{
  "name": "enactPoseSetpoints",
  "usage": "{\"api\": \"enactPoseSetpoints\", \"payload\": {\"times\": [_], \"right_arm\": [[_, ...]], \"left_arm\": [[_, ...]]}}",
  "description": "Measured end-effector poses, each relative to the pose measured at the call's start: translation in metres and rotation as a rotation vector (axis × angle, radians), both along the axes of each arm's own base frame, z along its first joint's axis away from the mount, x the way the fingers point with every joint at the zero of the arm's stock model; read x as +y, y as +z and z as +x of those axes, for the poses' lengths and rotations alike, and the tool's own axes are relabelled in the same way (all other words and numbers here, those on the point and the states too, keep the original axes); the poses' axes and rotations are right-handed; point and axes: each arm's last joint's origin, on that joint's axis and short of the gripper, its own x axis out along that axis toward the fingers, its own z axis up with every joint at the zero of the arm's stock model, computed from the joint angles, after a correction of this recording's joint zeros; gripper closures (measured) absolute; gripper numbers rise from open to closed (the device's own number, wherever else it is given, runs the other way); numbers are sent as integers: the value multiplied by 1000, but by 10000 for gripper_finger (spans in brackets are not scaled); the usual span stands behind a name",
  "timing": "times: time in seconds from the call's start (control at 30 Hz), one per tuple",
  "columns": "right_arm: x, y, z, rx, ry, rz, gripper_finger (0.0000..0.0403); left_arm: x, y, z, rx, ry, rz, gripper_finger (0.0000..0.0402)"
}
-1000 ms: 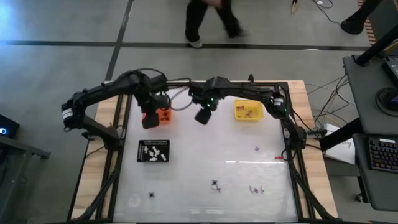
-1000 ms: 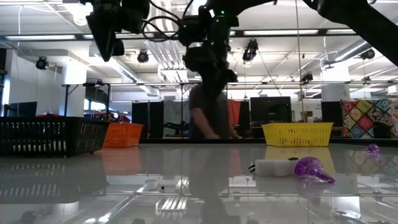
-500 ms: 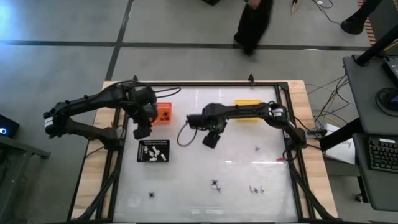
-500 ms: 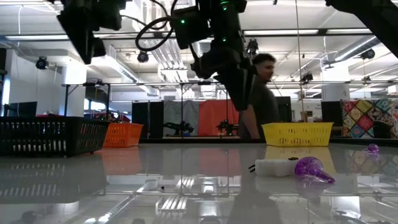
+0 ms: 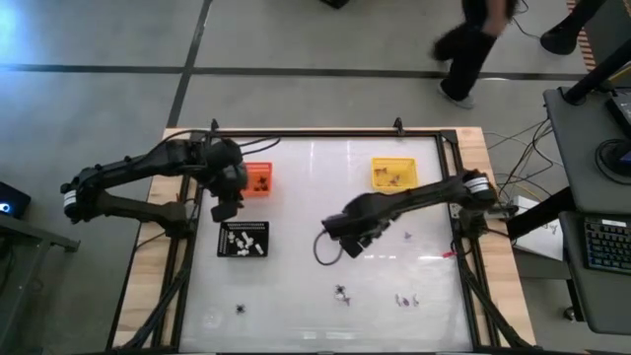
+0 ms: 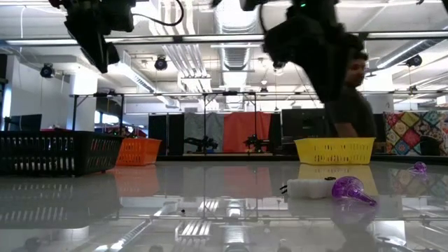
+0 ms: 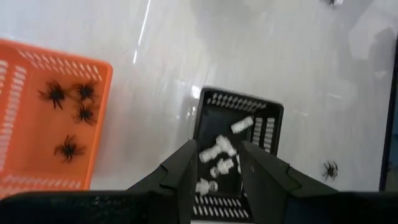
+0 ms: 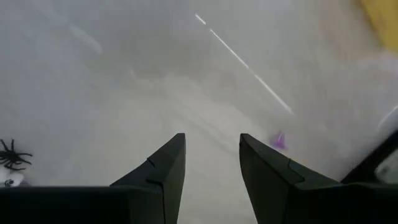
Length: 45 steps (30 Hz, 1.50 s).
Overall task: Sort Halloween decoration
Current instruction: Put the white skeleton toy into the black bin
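Table: a pale, glossy tabletop (image 5: 296, 187) inside a dark frame, both dark arms reaching in over it.
Left arm: it comes in from the left edge, folded at the elbow, forearm pointing toward the middle; its left gripper (image 5: 226, 209) hangs between the orange tray and the black tray, above the table.
Left gripper fingers: the two dark fingers (image 7: 186, 171) stand a little apart with nothing between them; the black tray shows through the gap.
Right arm: it stretches from the right edge across the table, long and low; its right gripper (image 5: 352, 248) sits near the centre, pointing down toward the near side.
Right gripper fingers: the fingers (image 8: 168, 165) are parted with bare tabletop in the gap, holding nothing.
Person: someone in dark clothes (image 5: 473, 44) walks on the floor beyond the table's far edge.
Black slotted rectangular tray (image 5: 223, 240): left of centre, holding several small white trinkets (image 7: 217, 149).
Orange slotted rectangular tray (image 5: 266, 173): far left part of the table, with four black spider trinkets (image 7: 68, 149) lying in it.
Yellow slotted rectangular tray (image 5: 379, 168): far right part, a few brownish trinkets (image 5: 396, 178) inside.
Loose trinkets: a black spider (image 5: 341, 293) lies just nearer than the right gripper, another black spider (image 5: 240, 309) nearer the left; a small purple piece (image 5: 407, 236) lies right of the gripper, and a little pale cluster (image 5: 407, 300) sits near the front edge.
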Motion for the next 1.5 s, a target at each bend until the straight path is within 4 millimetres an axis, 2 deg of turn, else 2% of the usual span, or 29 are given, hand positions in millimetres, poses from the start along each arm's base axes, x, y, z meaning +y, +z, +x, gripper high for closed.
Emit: {"api": "enactPoseSetpoints", "payload": {"times": [0.17,0.33,0.47,0.6,0.8,1.1,1.37,1.5], "right_arm": [[25,-4,-26,-38,-104,11,262],[61,-8,-39,-155,-129,77,261],[85,-14,-51,-154,-152,81,261],[107,-25,-66,-113,-174,97,261],[134,-46,-81,-145,-187,141,261],[146,-70,-97,-150,-251,149,261],[140,-88,-106,-127,-314,122,265],[141,-94,-106,-122,-331,172,276]], "left_arm": [[1,0,3,-18,-1,7,299],[1,0,3,-14,-2,6,299],[1,0,3,-16,-11,10,299],[1,0,3,-17,-23,16,299],[1,0,3,-18,-25,17,299],[1,0,3,-19,-24,17,299],[1,0,3,-22,-24,19,299],[1,0,3,-22,-24,18,299]]}}
